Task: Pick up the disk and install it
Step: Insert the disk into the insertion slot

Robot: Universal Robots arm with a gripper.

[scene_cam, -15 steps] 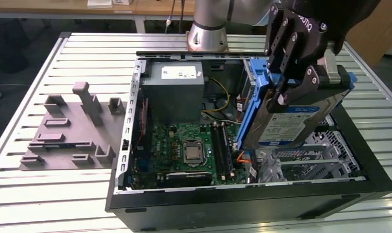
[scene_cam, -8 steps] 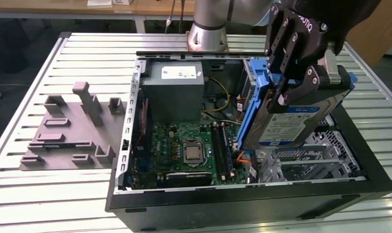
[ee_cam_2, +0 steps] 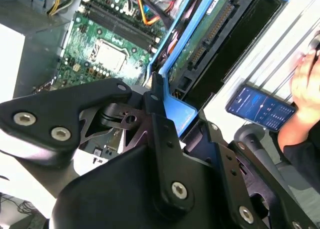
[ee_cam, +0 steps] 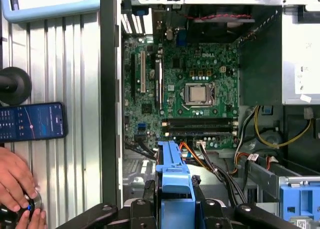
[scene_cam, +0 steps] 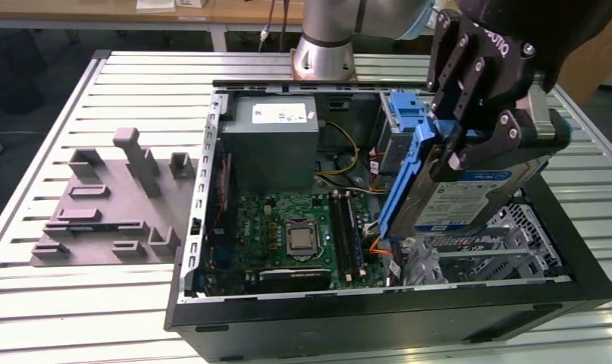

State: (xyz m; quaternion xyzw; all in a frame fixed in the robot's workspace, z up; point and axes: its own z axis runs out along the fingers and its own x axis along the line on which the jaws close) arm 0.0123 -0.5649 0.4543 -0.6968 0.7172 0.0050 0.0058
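My gripper (scene_cam: 480, 148) is shut on the disk (scene_cam: 457, 201), a silver drive with a white and dark-blue label in a bright blue frame. I hold it tilted on edge above the exterior view's right side of the open computer case (scene_cam: 387, 322), over a silver perforated drive cage (scene_cam: 513, 243). In the second wrist view the disk (ee_cam_2: 200, 44) shows its green circuit side, with the black fingers (ee_cam_2: 156, 106) clamped on the blue frame. In the first wrist view the frame's blue end (ee_cam: 173, 171) sticks out over the motherboard (ee_cam: 195, 94).
A grey power supply box (scene_cam: 275, 140) and loose cables (ee_cam: 260, 139) lie inside the case. A grey fixture block (scene_cam: 114, 197) stands on the slatted table at the exterior view's left. A person's hand (ee_cam: 15, 181) and a phone (ee_cam: 32, 121) are beside the case.
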